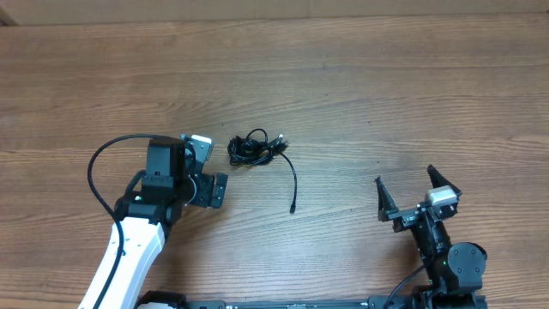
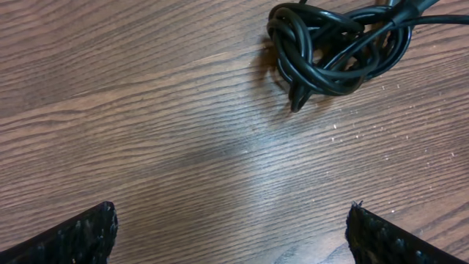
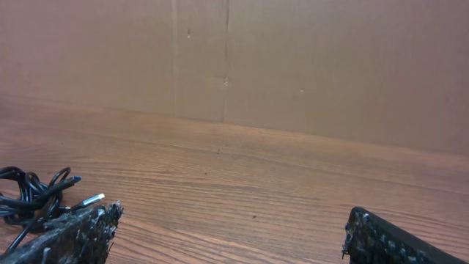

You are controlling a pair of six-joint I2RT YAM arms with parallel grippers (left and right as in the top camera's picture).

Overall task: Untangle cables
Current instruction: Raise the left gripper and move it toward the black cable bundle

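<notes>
Soft, even light covers my tabletop, with a pale sheen in the left wrist view. Shadows are faint; my left pincer looks sharp.

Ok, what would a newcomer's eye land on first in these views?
A small knot of thin black cables lies midway across the brown wooden table, one end trailing loose. The left end effector is open close beside it; the right end effector, also open, sits far off.

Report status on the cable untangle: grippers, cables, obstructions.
Left gripper open, empty, beside the cables. Right gripper open, empty, well off to the side. Cables bunched in a knot on the table, one tail loose. Nothing in the way.
</notes>
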